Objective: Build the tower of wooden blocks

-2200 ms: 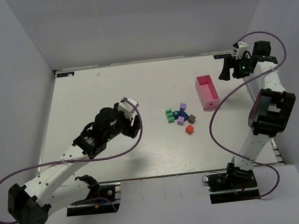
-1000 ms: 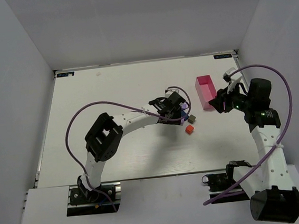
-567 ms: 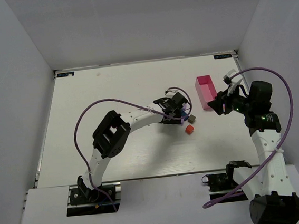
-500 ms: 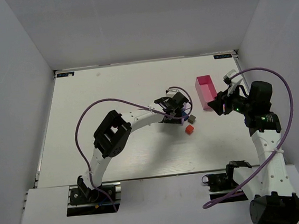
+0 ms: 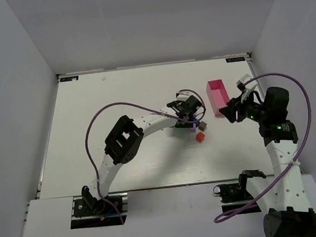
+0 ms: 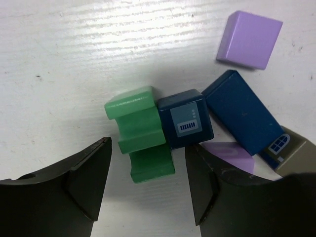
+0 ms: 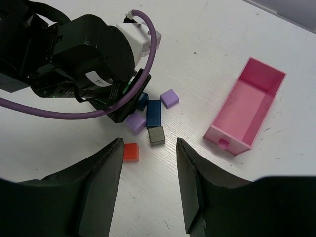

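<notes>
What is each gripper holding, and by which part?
Nothing is held. The left gripper is open, jaws straddling the green block but not closed on it; the right gripper is open, empty.

The white table top [image 6: 59,64] shows fine wood grain under matt paint. The green notched wooden block [image 6: 140,133], dark blue wooden cube [image 6: 185,124] and lilac wooden cube [image 6: 249,39] wear smooth satin paint. The pink rectangular box [image 7: 247,106] looks smooth, slightly glossy.
</notes>
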You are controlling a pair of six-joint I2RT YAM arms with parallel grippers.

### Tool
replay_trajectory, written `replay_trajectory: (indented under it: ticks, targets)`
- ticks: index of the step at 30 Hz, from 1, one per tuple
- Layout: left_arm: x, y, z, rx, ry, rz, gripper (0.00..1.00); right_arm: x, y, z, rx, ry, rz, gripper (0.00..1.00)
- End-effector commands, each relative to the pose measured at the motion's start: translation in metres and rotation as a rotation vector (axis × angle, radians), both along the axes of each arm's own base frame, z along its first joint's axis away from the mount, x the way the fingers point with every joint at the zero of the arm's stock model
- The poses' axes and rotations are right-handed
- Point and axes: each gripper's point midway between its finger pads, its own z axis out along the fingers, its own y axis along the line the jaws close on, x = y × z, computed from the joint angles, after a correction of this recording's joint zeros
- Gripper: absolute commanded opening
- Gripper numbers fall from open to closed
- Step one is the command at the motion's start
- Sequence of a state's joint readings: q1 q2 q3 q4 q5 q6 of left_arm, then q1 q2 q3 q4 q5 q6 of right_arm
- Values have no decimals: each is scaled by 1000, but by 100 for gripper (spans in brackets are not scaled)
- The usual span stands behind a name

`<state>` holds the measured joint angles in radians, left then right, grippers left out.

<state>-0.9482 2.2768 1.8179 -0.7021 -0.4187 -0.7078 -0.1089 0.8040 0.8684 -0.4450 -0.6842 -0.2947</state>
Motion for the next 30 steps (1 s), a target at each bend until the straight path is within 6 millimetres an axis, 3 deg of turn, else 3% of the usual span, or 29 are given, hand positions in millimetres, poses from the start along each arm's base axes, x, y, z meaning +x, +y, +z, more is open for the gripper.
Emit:
replay_trajectory:
  ticks: [1, 5, 19, 25, 28, 29, 30]
  targets:
    - [15, 3, 15, 2, -49, 51, 71, -1, 3, 4, 8, -28, 15, 53]
    - [16, 4, 18, 7, -56, 55, 70, -2, 4, 6, 9, -31, 18, 53]
    - [0, 28, 13, 77, -27, 19, 45, -4, 3, 5, 9, -35, 13, 53]
    - [-6, 40, 25, 114, -30, -113, 38, -5, 3, 3, 9, -33, 13, 53]
    - [-10, 51, 34, 156, -33, -231, 36, -7, 4, 3, 8, -35, 20, 53]
    - [-13, 64, 29, 211, -23, -309, 36, -7, 4, 2, 8, -34, 18, 54]
    - [-16, 61, 32, 194, -34, -366, 36, -7, 4, 1, 7, -32, 19, 54]
